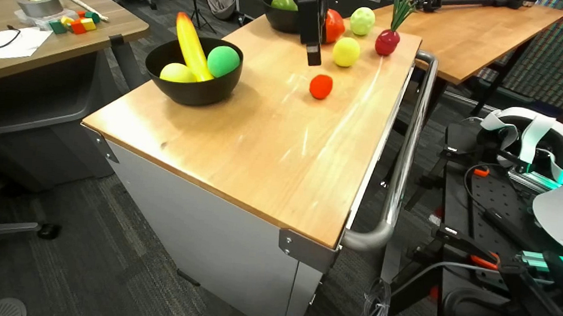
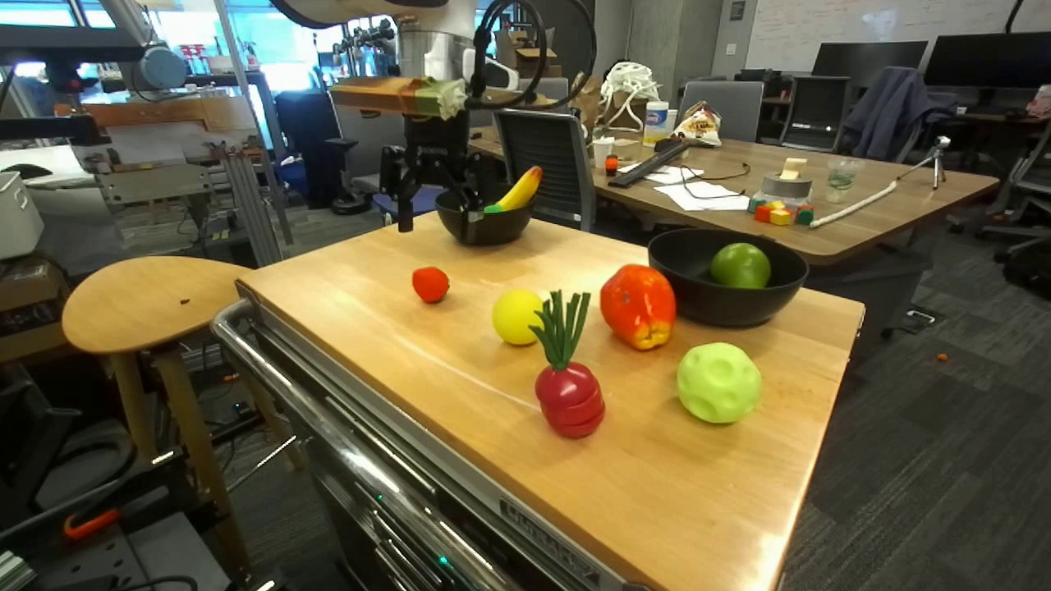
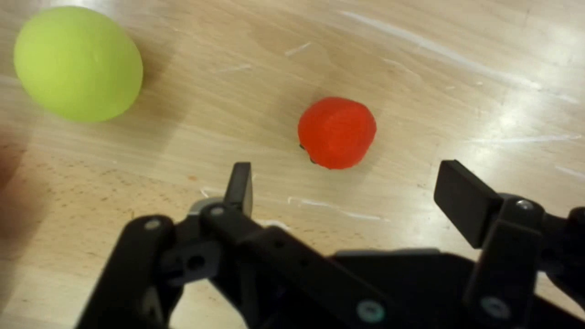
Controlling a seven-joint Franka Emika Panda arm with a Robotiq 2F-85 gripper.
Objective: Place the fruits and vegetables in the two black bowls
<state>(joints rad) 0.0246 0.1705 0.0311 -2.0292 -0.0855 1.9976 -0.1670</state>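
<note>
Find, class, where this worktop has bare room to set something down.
Free: the end of the worktop bordered by the black bowl with the banana, the small red fruit and metal-cornered edge; also between that bowl and the other bowl. Crowded: around the large red fruit, amid the other bowl, yellow ball, radish and pale green ball.

In an exterior view the arm hangs at eleven o'clock, claw pointing to six; in the wrist view its fingers spread wide, at eight and three.
</note>
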